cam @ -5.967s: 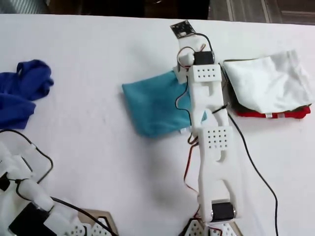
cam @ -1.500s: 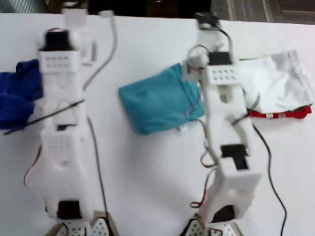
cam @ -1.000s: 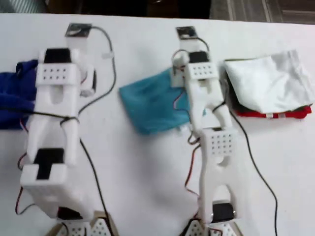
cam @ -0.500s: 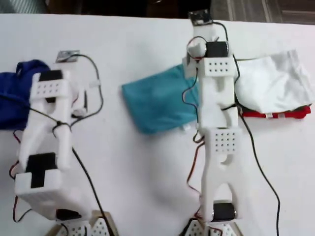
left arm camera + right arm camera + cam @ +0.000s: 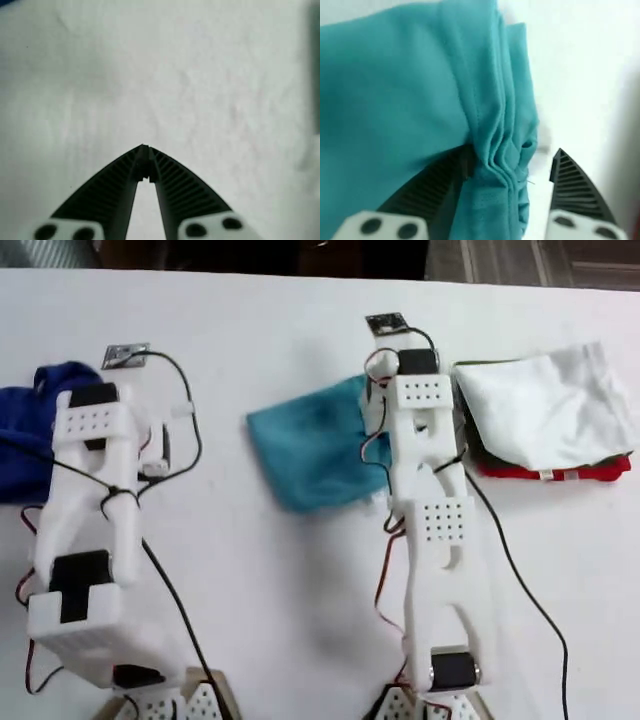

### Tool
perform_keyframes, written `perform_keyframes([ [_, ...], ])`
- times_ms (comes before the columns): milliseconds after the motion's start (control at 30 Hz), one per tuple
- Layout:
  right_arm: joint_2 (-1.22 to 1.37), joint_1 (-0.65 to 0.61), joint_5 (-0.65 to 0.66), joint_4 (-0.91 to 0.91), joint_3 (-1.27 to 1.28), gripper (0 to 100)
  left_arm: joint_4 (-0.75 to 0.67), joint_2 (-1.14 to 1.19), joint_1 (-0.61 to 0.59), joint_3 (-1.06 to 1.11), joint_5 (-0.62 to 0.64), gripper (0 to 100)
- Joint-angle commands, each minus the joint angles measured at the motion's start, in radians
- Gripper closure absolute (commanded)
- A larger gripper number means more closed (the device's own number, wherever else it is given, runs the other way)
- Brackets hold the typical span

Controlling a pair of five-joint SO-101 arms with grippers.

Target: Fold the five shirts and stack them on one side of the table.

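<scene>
**Teal shirt between released right jaws; left gripper clenched on nothing**

High view: the white table (image 5: 250,620) carries five shirts. A folded teal shirt (image 5: 305,455) lies near the middle. At the right side a white shirt (image 5: 545,405) sits on top of a dark shirt and a red shirt (image 5: 560,472), and the red one shows as a strip along the near edge of the pile. A blue shirt (image 5: 40,430) lies crumpled at the far left edge. The right arm (image 5: 435,530) stretches over the teal shirt's right-hand edge, between that shirt and the pile. The left arm (image 5: 85,500) stands just beside the blue shirt, its forward end over bare table.

Left wrist view: this adds the jaw state. The left gripper (image 5: 144,150) is clenched, black ribbed tips meeting in a point with nothing between them. Beneath it is plain white table (image 5: 175,75).

Right wrist view: this adds the contact detail at the cloth. The right gripper (image 5: 512,157) is released, jaws spread wide. One finger (image 5: 437,182) lies against the teal shirt (image 5: 395,90), beside its bunched, pleated edge. The other finger (image 5: 572,182) stands apart from the cloth, over white table (image 5: 580,60). The gathered edge sits between the two fingers, not pinched.
</scene>
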Motion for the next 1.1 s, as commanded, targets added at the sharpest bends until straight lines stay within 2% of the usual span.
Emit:
perform_keyframes([
  [0, 0.03, -0.022, 0.005, -0.007, -0.009, 74.7, -0.011, -0.06, -0.014, -0.002, 0.002, 97],
  [167, 0.028, -0.028, 0.006, 0.001, -0.003, 76.7, -0.032, -0.06, -0.014, -0.001, 0.002, 97],
  [333, 0.031, -0.028, 0.008, 0.045, 0.0, 99.0, -0.032, -0.063, -0.014, -0.008, 0.002, 97],
  [400, 0.033, -0.027, 0.018, 0.062, 0.0, 96.1, -0.032, -0.063, -0.014, -0.008, 0.002, 97],
  [533, 0.025, -0.019, 0.123, 0.065, -0.011, 97.8, -0.031, -0.063, -0.014, -0.005, 0.003, 97],
  [633, -0.012, -0.004, 0.132, 0.068, -0.028, 97.8, -0.025, -0.063, -0.014, -0.002, 0.003, 97],
  [933, -0.351, 0.01, 0.14, 0.07, -0.026, 97.9, -0.028, -0.063, -0.069, -0.008, 0.003, 97],
  [1067, -0.461, 0.004, 0.213, 0.07, -0.009, 97.9, -0.031, -0.063, -0.075, -0.008, 0.003, 97],
])
